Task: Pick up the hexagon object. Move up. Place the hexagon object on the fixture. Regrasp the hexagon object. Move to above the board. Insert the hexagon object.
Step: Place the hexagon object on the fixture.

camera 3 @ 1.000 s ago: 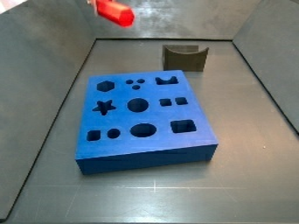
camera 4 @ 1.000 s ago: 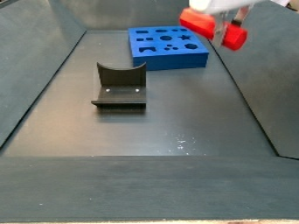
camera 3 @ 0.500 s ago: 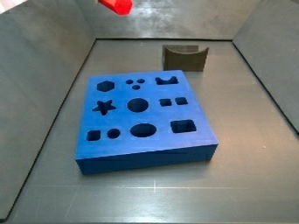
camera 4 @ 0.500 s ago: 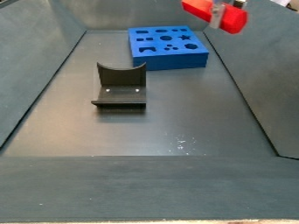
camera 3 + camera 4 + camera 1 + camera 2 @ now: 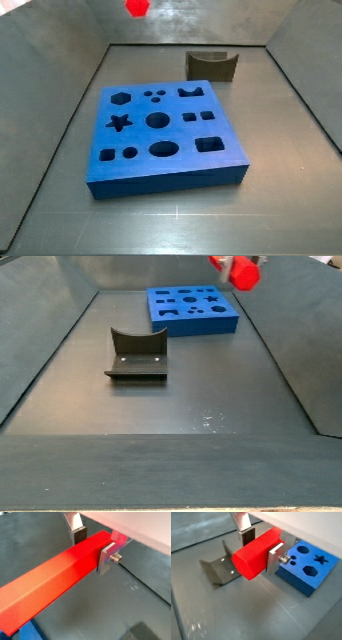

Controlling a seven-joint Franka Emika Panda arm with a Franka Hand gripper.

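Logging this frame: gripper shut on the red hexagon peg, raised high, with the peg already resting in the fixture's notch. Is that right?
Not quite. The gripper is shut on the hexagon object and raised high, but the peg is not in the fixture: in a side view the notch is empty while the peg hangs near the top edge. The board lies apart on the floor.

no readable text, labels or numbers, hand (image 5: 261,549) high above the floor, unmarked
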